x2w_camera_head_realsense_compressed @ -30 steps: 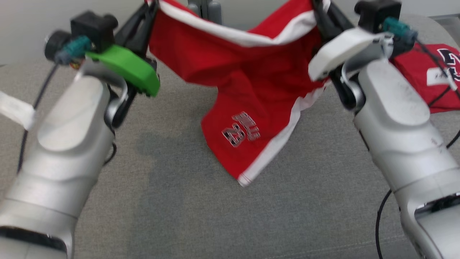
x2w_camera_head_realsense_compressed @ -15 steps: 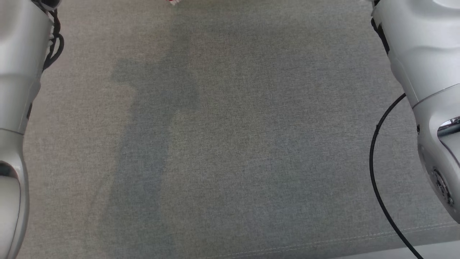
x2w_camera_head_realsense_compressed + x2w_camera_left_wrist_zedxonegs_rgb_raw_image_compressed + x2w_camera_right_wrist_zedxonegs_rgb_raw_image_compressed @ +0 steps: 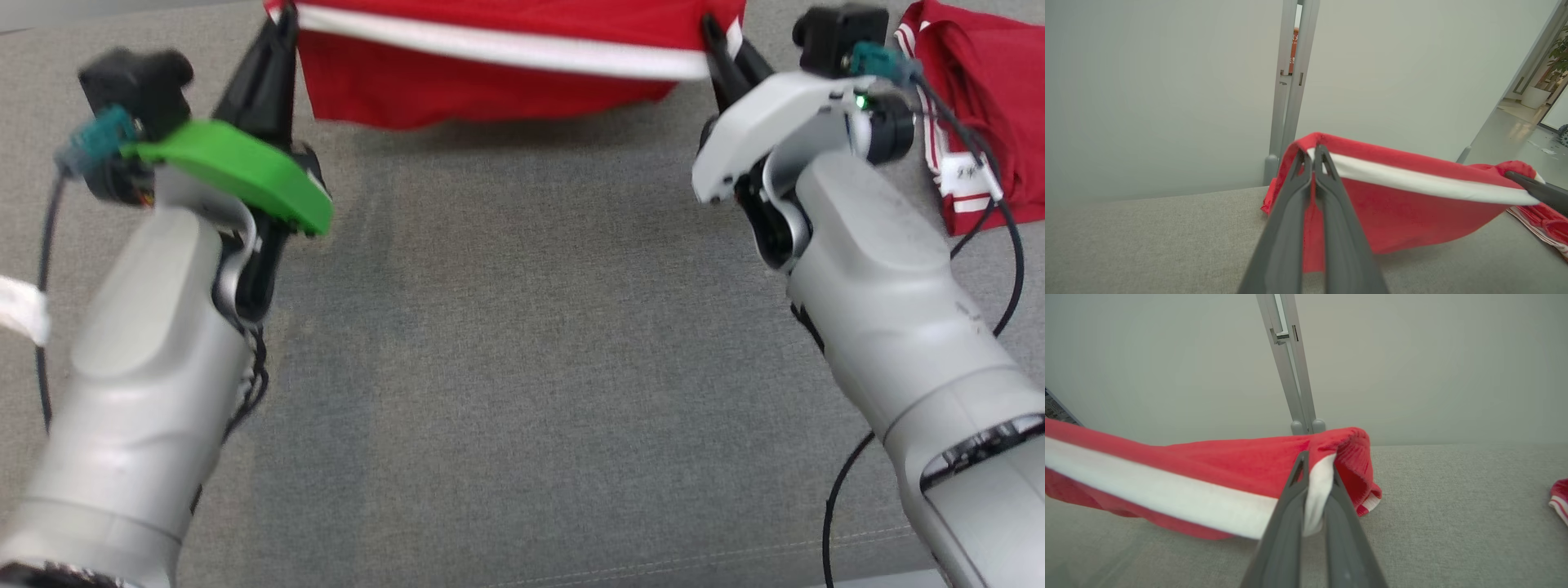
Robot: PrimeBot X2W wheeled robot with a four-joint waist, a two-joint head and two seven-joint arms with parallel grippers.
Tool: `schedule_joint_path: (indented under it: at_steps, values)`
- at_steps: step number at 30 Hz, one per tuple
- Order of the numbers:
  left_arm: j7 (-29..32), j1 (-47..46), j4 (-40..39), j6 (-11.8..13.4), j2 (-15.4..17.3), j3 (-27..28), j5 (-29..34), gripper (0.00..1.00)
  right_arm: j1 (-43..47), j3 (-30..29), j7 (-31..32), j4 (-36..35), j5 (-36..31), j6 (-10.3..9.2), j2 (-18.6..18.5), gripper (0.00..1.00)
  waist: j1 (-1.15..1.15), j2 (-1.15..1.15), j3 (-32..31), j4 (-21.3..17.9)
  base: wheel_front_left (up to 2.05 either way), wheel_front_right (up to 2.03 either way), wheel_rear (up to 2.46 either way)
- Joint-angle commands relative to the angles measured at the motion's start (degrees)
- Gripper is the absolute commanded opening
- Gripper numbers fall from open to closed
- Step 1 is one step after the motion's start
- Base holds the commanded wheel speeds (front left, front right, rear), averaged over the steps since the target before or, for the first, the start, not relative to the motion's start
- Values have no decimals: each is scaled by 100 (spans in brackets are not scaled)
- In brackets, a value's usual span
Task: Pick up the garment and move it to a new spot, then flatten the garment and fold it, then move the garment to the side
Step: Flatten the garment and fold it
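Observation:
The garment [image 3: 490, 73] is red with a white band along its held edge, stretched taut between both grippers at the top of the head view. My left gripper [image 3: 282, 20] is shut on its left corner, and in the left wrist view the dark fingers [image 3: 1312, 157] pinch the red-and-white edge of the garment [image 3: 1404, 204]. My right gripper [image 3: 718, 37] is shut on the right corner; the right wrist view shows the white band [image 3: 1316, 486] clamped between the fingers, the garment [image 3: 1188, 473] sagging to the left with its lower part on the grey surface.
A second red garment [image 3: 980, 106] with white trim lies bunched at the right. The grey fabric surface [image 3: 522, 367] spreads wide in front. A pale wall [image 3: 1167, 81] with a grey post [image 3: 1290, 81] stands just behind the surface's far edge. Black cables trail by the right forearm.
The head camera swung down and back up. The garment, which hung slack and twisted with its printed number facing me, is now pulled straight between the grippers and farther away.

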Motion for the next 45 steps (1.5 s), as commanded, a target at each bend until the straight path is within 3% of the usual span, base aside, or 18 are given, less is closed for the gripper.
schedule_joint_path:
  at_steps: [1, 12, 20, 25, 34, 45]
  values:
    - [-26, 421, -214, 95, -38, 162, 177, 0, 331, 75, -47, -164, 75, -11, -100, 0, -1, 0, -241, -1, 0, 0, 0]
    - [-27, 3659, -1596, 377, -383, 816, 1061, 0, 2986, 431, -37, -1634, 754, -12, -735, 0, -1, 0, -1006, 62, 0, 0, 0]
    - [-28, 5127, -2164, 493, -572, 950, 1247, 0, 4554, 227, -25, -2458, 910, -13, -1009, 0, -1, 0, -1536, 144, 0, 0, 0]
    - [-28, 5720, -2415, 555, -650, 933, 1319, 0, 5441, -157, 112, -3074, 639, -13, -1034, 0, -1, 0, -1743, 183, 0, 0, 0]
    - [-3, 5830, -2612, 550, -489, 855, 1463, 0, 6337, -1081, 885, -4301, -101, -13, -730, 0, -1, 0, -1812, 126, 0, 0, 0]
    - [478, 4247, -2466, 154, -37, 587, 1849, 0, 5916, -1458, 1852, -5172, -695, -12, -284, 0, -1, 0, -1389, -131, 0, 0, 0]
